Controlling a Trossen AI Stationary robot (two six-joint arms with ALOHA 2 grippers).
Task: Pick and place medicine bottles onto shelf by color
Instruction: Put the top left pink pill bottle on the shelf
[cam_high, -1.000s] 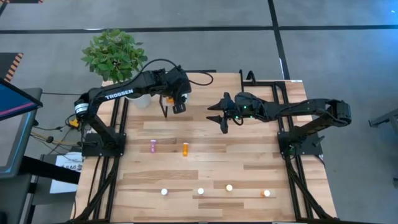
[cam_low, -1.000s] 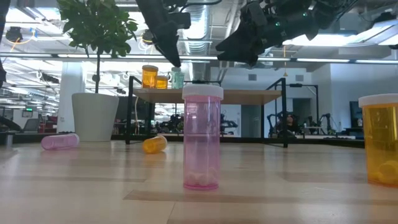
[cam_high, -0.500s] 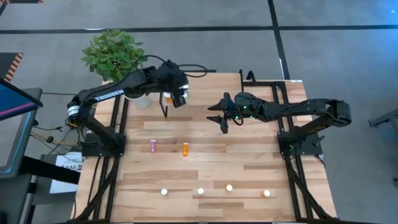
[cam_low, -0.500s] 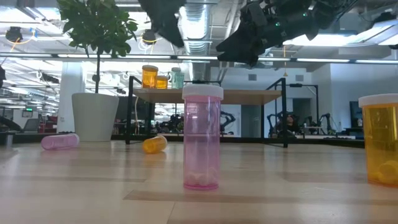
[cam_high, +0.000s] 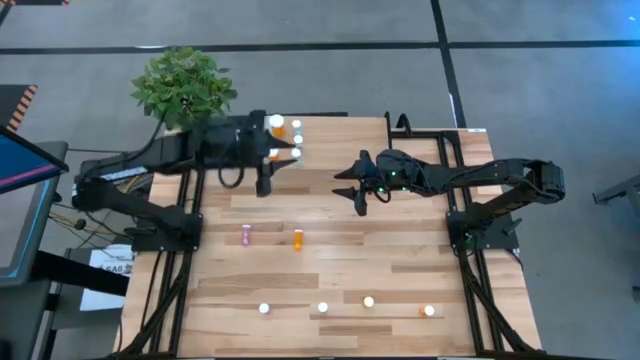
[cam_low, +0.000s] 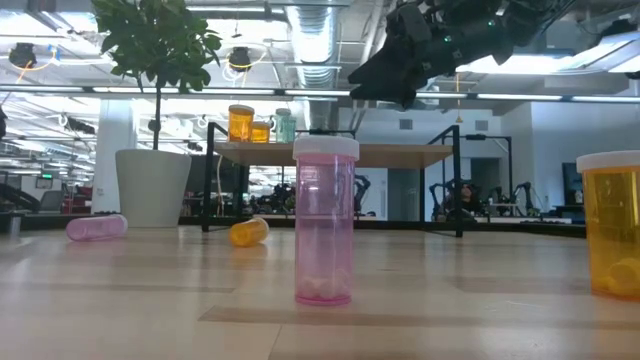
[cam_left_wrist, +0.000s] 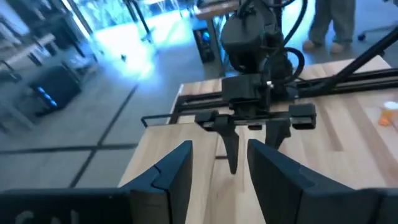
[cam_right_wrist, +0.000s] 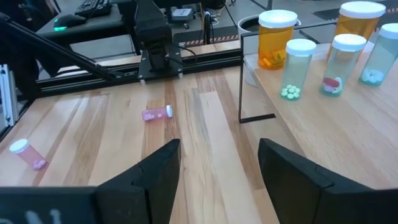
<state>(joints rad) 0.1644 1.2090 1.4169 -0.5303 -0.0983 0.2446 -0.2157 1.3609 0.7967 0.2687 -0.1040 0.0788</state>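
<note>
The shelf (cam_low: 330, 153) stands at the table's far middle and carries orange bottles (cam_low: 241, 122) and three teal bottles (cam_low: 285, 125), all upright; they also show in the right wrist view (cam_right_wrist: 298, 68). My left gripper (cam_high: 262, 160) is open and empty beside the shelf's left end, its fingers (cam_left_wrist: 168, 174) pointing toward the right arm. My right gripper (cam_high: 350, 188) is open and empty, in the air in front of the shelf's right half. On the table a pink bottle (cam_high: 247, 234) and an orange bottle (cam_high: 297, 239) lie on their sides. Several bottles stand near the front edge, among them a pink one (cam_low: 325, 220).
A potted plant (cam_high: 183, 88) in a white pot (cam_low: 152, 187) stands at the far left corner. Black arm frames (cam_high: 480, 230) run along both side edges. Bare wood lies between the shelf and the front row.
My left gripper has risen from a teal bottle on the shelf and drawn back toward the table's left edge, out of the low view. The teal bottle stays upright on the shelf.
</note>
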